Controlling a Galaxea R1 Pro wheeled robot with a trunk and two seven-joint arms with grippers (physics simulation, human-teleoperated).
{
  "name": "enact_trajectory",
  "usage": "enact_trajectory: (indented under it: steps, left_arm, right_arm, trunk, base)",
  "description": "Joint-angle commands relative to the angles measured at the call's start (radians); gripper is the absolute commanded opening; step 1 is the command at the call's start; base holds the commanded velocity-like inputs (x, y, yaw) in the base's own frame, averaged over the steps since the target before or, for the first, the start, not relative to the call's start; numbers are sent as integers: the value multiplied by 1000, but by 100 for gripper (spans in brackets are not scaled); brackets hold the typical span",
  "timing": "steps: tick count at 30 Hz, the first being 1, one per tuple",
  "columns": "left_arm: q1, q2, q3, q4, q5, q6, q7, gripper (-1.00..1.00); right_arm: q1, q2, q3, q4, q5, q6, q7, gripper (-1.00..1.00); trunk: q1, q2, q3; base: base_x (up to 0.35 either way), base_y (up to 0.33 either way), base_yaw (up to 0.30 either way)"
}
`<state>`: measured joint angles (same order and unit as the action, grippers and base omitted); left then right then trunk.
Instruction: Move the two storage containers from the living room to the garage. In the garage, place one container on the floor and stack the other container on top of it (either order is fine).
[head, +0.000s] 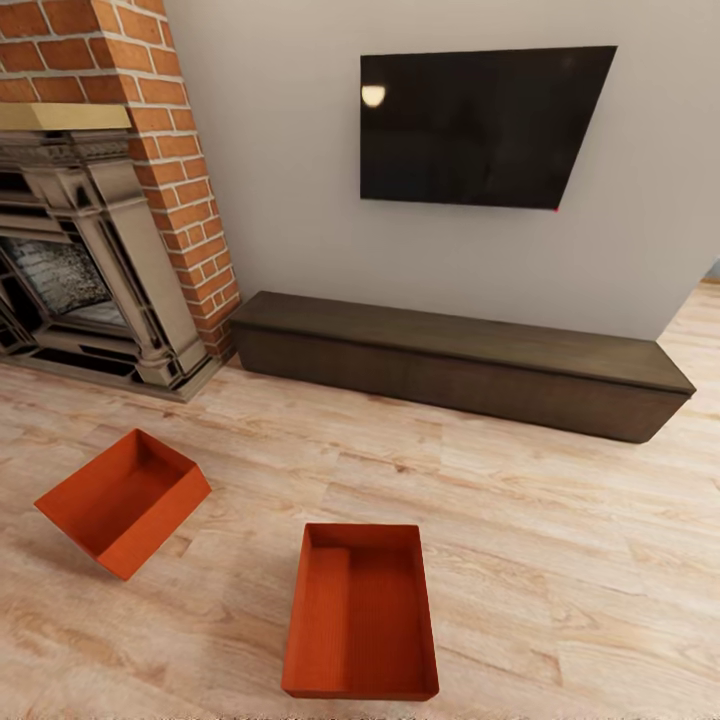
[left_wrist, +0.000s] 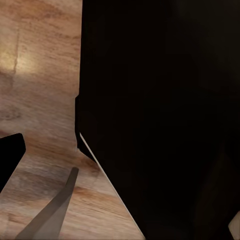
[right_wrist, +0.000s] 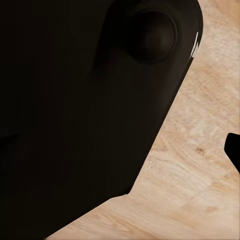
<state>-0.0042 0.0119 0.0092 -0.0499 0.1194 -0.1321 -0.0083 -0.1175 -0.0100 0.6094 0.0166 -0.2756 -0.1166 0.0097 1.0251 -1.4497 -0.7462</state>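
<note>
- The 2 storage containers lie on the light wood-plank floor (head: 560, 560) of the living room, in front of the long dark low cabinet (head: 470, 365). The near container (head: 362, 610) is low in the middle of the head view, and the far container (head: 125, 500) is to its left, nearer to the brick fireplace (head: 90, 230). They are apart and do not touch.
- No pincer is seen beside either container in the head view, so I cannot say how the bins lie relative to the pincers.
- The near container has its long axis pointing away from the robot, toward the cabinet, with its open top up. The far container is turned diagonally and looks tilted, with one corner raised, though I cannot be sure.
- On the wall above the cabinet hangs a black TV (head: 480, 125).
- In the left wrist view a big black shape (left_wrist: 160, 115) of the robot covers much of the picture, with wood floor beside it and a grey strip (left_wrist: 52, 210) that I cannot identify.
- In the right wrist view a dark rounded body (right_wrist: 85, 95) hides most of the floor.
- I cannot tell if the left or the right pincer is spread or pressed together.
</note>
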Motion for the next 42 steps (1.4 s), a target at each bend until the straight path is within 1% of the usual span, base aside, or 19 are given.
enact_trajectory:
  steps: [1,29,42]
  left_arm:
    - [0,0,0,1,8,-3,-1,100]
    - [0,0,0,1,8,-3,-1,100]
    - [0,0,0,1,9,-3,0,100]
  right_arm:
    - [-1,0,9,2,-10,-5,1,100]
    - [-1,-1,8,2,-10,-6,1,100]
    - [-1,-2,9,2,-10,-6,2,100]
  trunk:
    - [0,0,-2]
    - [0,0,-47]
    - [0,0,-49]
  base:
    - [0,0,0]
    - [0,0,0]
    - [0,0,0]
